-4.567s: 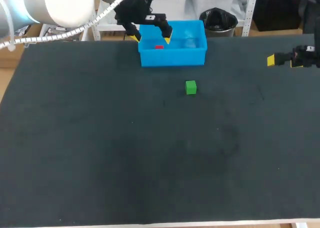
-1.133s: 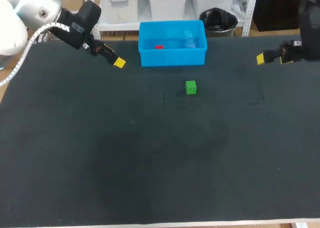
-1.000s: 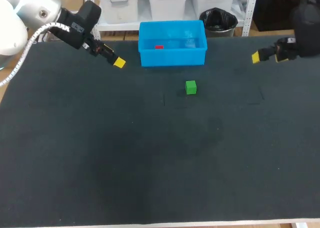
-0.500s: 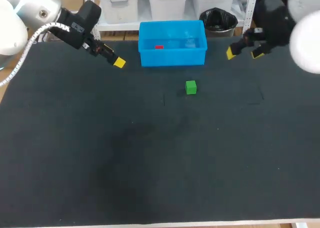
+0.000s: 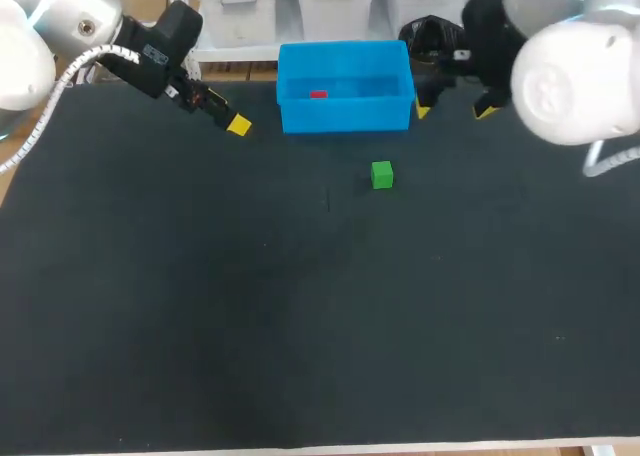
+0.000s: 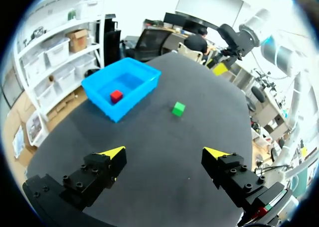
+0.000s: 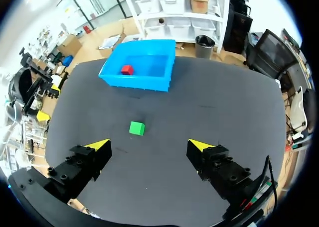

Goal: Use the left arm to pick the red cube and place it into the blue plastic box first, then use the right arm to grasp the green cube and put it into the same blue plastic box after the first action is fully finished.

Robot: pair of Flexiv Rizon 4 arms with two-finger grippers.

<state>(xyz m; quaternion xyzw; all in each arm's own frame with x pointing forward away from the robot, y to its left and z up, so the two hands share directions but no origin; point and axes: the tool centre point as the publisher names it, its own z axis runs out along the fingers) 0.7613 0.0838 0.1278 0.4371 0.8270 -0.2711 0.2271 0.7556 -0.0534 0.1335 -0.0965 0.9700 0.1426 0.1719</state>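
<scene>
Arm on the left: comes in from the far left corner and slants down toward the table.
Left gripper: fingers spread wide with nothing between them. It hangs over the dark table top to the left of the box and apart from it. In its own wrist view both cubes and the box lie well ahead of it.
Blue plastic box: stands upright at the middle of the table's far edge, its top open.
Red cube: inside the box, on its floor, in the left half.
Green cube: alone on the table, on the near side of the box and apart from it, in line with the box's right half. No finger touches it.
Right gripper: fingers wide apart and empty, just beside the box's right end near the far edge. In its own wrist view the green cube lies ahead of the fingers — not between them.
Arm on the right: comes in from the far right corner, its pale body bulking over that side.
</scene>
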